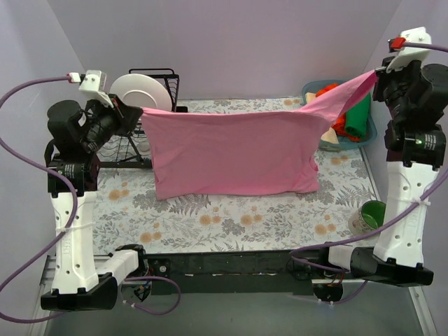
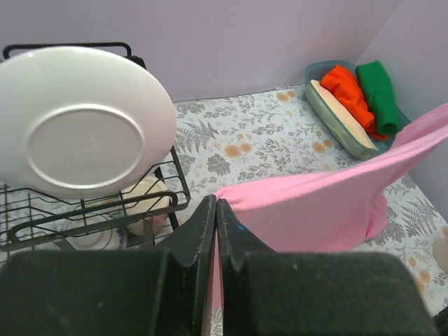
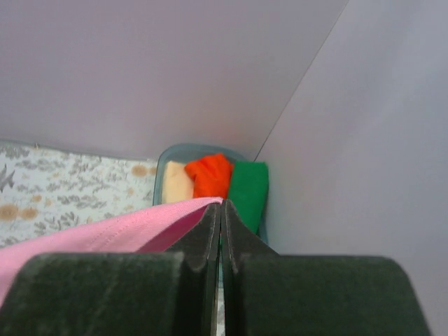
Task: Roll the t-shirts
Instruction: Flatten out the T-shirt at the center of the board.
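Pink t-shirt (image 1: 231, 150): held stretched above mid-surface (image 1: 231, 224), its lower hem hanging clear of it.
Left end effector (image 2: 215, 210): clenched on one corner beside the dish rack (image 1: 162, 70) at the far-left; the bite looks thin.
Right end effector (image 3: 221, 211): clenched on the opposite corner, far-right.
Handling: lower both ends together under even tension so the shirt lies flat.

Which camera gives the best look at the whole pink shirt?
The top external view: the pink t-shirt shows whole, hanging by two corners. The left wrist view shows only one pinched corner and part of the cloth; the right wrist view just a pinched edge.
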Robot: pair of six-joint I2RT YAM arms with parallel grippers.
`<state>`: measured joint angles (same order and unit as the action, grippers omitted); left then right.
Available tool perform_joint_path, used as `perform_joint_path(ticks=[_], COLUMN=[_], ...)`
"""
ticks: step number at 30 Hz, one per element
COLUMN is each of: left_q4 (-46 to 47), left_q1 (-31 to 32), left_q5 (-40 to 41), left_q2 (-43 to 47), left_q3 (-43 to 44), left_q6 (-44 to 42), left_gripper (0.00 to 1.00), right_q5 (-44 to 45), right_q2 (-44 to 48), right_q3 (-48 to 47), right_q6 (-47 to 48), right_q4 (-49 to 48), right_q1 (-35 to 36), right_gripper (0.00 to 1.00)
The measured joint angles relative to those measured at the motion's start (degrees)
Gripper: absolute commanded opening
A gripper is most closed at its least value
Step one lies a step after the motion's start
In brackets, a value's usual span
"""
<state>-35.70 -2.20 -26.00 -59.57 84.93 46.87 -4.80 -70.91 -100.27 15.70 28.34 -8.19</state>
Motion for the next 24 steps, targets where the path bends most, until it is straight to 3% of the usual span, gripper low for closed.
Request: perform_joint_path(ticks=[14,24], left_q4=[0.22,2.80], left_q1=[-1.55,-1.75], left_q5=[3.48,5.51], left_q2=[2.60,4.09], left_q3=[20.74,28.33], left_q6=[-1.49,-2.51], left_gripper=[0.00,0.00], right_q5=[3.02,6.34], right_q2=[9.01,12.07], right_q3=[-16.52,-26.58], right_q6=[1.20,4.50], right_q4=[-1.75,-4.76], right_q1=[-0.04,-0.07], right_gripper=[0.01,0.01])
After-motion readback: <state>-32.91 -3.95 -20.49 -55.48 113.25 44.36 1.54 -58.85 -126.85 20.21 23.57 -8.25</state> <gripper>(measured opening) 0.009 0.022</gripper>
